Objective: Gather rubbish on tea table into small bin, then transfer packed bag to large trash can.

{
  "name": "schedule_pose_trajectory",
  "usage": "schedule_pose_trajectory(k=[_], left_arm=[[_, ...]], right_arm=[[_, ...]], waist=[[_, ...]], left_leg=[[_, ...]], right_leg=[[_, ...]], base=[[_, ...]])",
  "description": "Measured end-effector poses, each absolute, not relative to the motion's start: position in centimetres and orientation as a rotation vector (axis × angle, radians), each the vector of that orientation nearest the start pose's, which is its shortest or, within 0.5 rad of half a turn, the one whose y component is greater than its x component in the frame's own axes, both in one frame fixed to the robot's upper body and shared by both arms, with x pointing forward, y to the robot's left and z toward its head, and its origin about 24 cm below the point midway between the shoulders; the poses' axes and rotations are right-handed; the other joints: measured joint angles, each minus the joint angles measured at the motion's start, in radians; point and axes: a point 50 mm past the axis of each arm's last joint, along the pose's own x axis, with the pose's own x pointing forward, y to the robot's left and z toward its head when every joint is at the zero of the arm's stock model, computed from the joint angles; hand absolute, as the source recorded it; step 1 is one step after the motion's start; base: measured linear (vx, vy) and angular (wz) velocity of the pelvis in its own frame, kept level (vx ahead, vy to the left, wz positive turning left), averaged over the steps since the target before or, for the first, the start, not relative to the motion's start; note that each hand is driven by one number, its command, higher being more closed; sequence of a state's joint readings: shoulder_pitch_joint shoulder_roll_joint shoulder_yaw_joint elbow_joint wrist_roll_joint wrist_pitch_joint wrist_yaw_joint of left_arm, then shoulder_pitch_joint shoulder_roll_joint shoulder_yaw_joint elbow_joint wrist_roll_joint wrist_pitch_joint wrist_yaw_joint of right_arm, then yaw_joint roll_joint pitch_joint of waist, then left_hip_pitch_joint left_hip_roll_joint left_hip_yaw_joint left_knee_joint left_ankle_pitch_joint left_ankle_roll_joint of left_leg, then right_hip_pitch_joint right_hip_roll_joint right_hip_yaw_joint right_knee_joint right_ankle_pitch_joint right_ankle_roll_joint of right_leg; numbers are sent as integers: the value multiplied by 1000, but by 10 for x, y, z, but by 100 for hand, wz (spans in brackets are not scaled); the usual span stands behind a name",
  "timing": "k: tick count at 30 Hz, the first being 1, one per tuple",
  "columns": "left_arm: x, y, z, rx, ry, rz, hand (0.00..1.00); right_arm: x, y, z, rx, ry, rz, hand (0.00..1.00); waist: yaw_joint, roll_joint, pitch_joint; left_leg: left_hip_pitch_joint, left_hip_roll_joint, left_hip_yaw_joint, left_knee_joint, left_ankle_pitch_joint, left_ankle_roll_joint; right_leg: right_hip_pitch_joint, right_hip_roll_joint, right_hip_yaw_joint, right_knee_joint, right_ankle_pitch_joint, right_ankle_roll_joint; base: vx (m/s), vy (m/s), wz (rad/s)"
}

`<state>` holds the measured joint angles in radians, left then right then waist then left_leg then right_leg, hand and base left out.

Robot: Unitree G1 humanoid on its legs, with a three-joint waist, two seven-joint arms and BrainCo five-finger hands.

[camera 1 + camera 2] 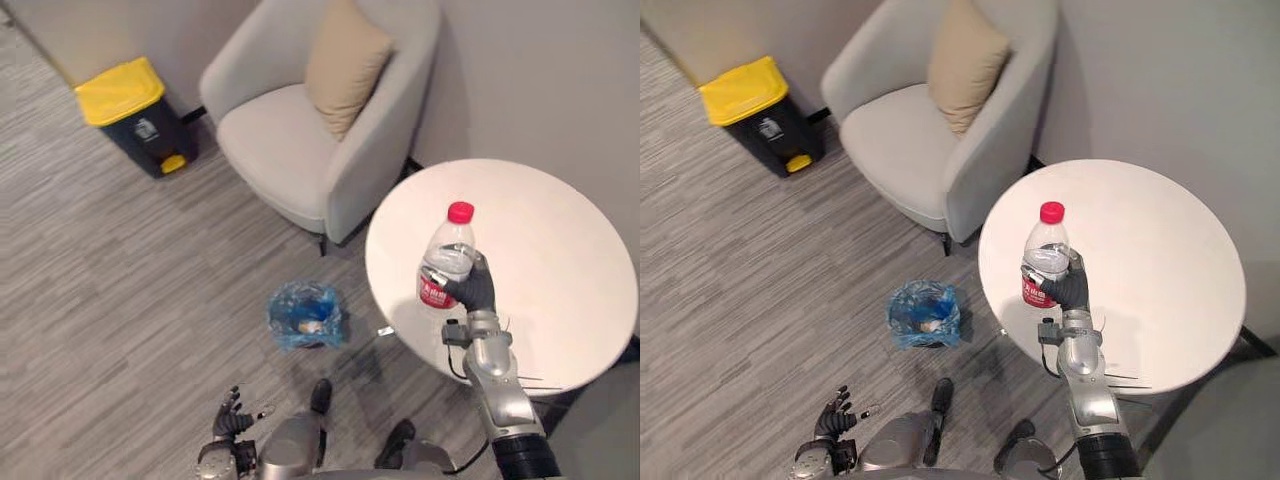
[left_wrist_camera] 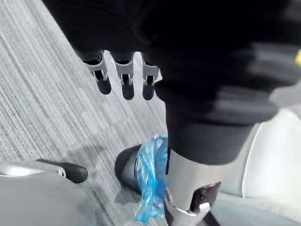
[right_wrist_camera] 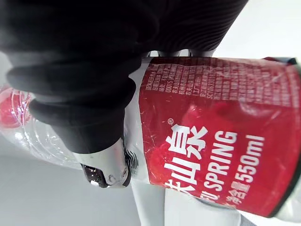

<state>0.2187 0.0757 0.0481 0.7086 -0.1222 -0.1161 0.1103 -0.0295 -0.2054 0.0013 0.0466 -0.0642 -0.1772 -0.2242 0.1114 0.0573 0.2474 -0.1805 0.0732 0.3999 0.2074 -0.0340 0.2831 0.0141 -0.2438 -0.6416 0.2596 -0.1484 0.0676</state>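
One black large trash can with a yellow lid (image 1: 125, 105): on the floor by the far wall.
Left hand (image 1: 229, 421): low near the floor, fingers straight and spread, holding nothing.
Small bin (image 1: 305, 318): round, blue plastic bag liner, on the floor.
Armchair (image 1: 290, 150): light grey, tan cushion (image 1: 345, 60).
Bottle (image 1: 446, 255): clear plastic, red cap and label, upright over the round white counter (image 1: 560, 270).
Right hand (image 1: 478, 287): curled round the bottle's lower part.
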Motion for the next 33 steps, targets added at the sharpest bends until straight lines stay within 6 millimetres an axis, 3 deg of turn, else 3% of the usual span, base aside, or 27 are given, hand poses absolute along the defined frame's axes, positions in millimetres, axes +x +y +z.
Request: schedule_pose_trajectory(k=[1, 5, 7, 9, 10, 11, 12, 13, 15, 17, 19, 20, 21, 24, 28, 33], left_arm=[[118, 199, -129, -7, 792, 281, 0], [116, 198, -130, 23, 803, 255, 0], [114, 201, -131, 54, 814, 248, 0], [111, 203, -131, 62, 823, 248, 0], [110, 203, -132, 65, 827, 248, 0], [108, 205, -133, 87, 837, 237, 0], [107, 208, -133, 116, 848, 224, 0], [106, 210, -134, 124, 853, 221, 0], [109, 213, -133, 143, 851, 220, 0], [111, 213, -132, 144, 844, 219, 0], [112, 216, -131, 151, 843, 219, 0], [113, 214, -131, 148, 841, 214, 0], [116, 209, -131, 141, 830, 202, 0], [121, 206, -130, 133, 817, 198, 0], [149, 202, -120, 123, 730, 181, 0], [176, 196, -110, 89, 660, 176, 0]], right_arm=[[258, -198, 65, -273, -200, -220, 100], [258, -203, 67, -289, -208, -254, 100], [258, -199, 64, -291, -195, -240, 100], [259, -195, 58, -281, -170, -225, 100], [259, -194, 55, -282, -158, -219, 100], [258, -193, 49, -285, -128, -209, 100], [258, -191, 44, -287, -102, -189, 100], [258, -189, 41, -288, -89, -179, 100], [258, -185, 38, -294, -76, -156, 100], [258, -184, 39, -310, -81, -135, 100], [258, -182, 39, -321, -82, -109, 100], [258, -182, 39, -335, -82, -92, 100], [263, -180, 45, -375, -103, -50, 100], [277, -163, 61, -410, -170, 52, 100], [305, -150, 89, -513, -266, 158, 100], [333, -154, 110, -608, -297, 145, 100]], waist=[[-16, -3, -5], [-16, -3, -14], [-15, -20, -19], [-17, -28, -19], [-19, -30, -19], [-34, -31, -18], [-54, -33, -14], [-61, -36, -12], [-80, -48, -3], [-86, -52, -4], [-94, -63, 0], [-103, -47, 8], [-86, -23, 24], [-80, -3, 61], [-70, 22, 134], [-56, 49, 154]], left_leg=[[6, 15, 99, 36, 14, -45], [54, -19, 64, -47, 11, -179], [56, -42, 54, -48, 5, -182], [57, -70, 50, -8, -51, -185], [56, -78, 44, 2, -62, -185], [55, -89, 26, 23, -77, -177], [52, -91, -2, 38, -90, -169], [52, -91, -16, 40, -91, -168], [47, -91, -67, 38, -87, -174], [31, -102, -99, 36, -76, -193], [10, -133, -130, 58, -74, -194], [-10, -140, -161, 84, -77, -192], [-45, -126, -168, 105, -75, -193], [-107, -109, -187, 126, -60, -205], [-216, -92, -213, 180, -40, -233], [-391, -91, -239, 250, -33, -242]], right_leg=[[25, -5, -29, 5, -15, 21], [70, -17, -61, 10, -33, 48], [66, -50, -63, 51, -52, 61], [43, -119, -47, 172, -90, 69], [28, -142, -29, 221, -92, 66], [-18, -179, 37, 342, -83, 33], [-92, -174, 159, 446, -81, -23], [-118, -152, 226, 464, -94, -17], [-200, -39, 420, 426, -141, 10], [-231, 22, 498, 322, -137, 16], [-250, 33, 513, 250, -103, 2], [-246, 30, 506, 254, -77, 10], [-264, 40, 497, 248, -72, 7], [-304, 55, 472, 243, -59, -8], [-387, 55, 429, 289, -60, -21], [-554, 39, 408, 388, -75, -44]], base=[[72, 98, 121], [19, 61, 66], [-26, 56, 28], [-33, 96, 9], [-12, 89, 18], [14, 101, 43], [28, 64, 51], [26, 28, 62], [22, -15, 64], [27, -42, 71], [49, -79, 89], [65, -102, 67], [45, -117, 51], [-2, -99, 17], [-29, -107, 27], [-130, -60, 22]])
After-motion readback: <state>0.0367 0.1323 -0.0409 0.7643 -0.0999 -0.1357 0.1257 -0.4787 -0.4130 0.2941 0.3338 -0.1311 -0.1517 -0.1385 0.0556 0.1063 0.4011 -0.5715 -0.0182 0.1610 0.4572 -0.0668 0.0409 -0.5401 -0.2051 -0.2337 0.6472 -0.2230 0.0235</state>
